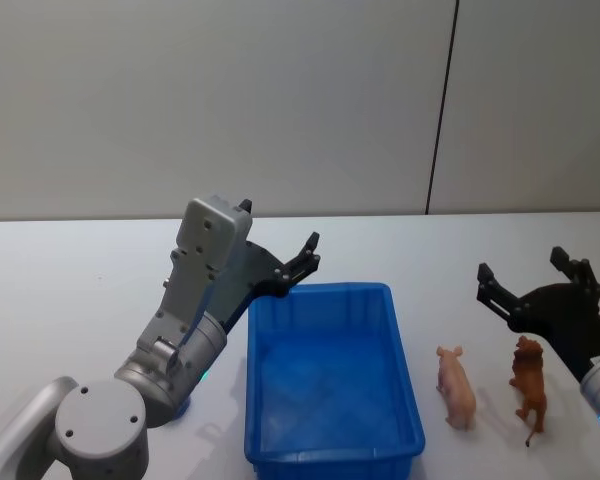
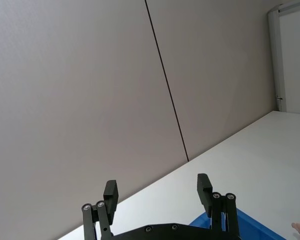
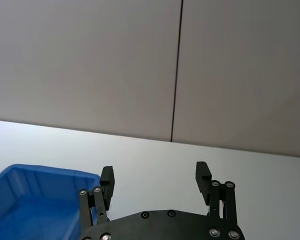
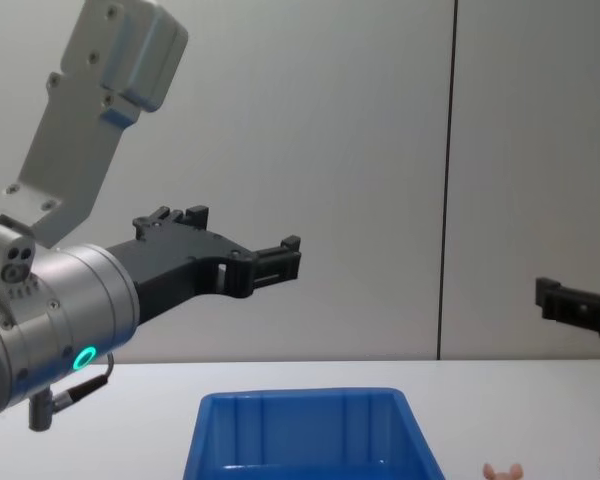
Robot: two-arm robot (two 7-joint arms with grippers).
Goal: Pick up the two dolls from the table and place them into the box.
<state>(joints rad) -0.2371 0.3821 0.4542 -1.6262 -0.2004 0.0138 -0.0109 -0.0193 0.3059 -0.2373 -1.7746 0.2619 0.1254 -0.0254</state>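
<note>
Nothing is picked up yet. Count: two dolls, one box, two grippers, and both dolls are out on the table.

The pink doll and the reddish-brown doll sit side by side, close but not touching. They're at roughly 3 o'clock from the blue box, with the pink one nearer its wall. The box looks empty to me, though the head view hides the inside of its near wall, so I wouldn't swear to it.

The right gripper hangs at about 12 o'clock from the dolls, just beyond them. Its jaws are spread wide and there's nothing between them. My read is it's up there because both dolls are on its side, so it's the obvious arm for the job, and the wide jaws suit a drop onto a doll.

The left gripper is raised over the box's far-left corner, around 11 o'clock, also wide apart and carrying nothing. With the box between it and the dolls, I'd guess it's staying out of the way.
</note>
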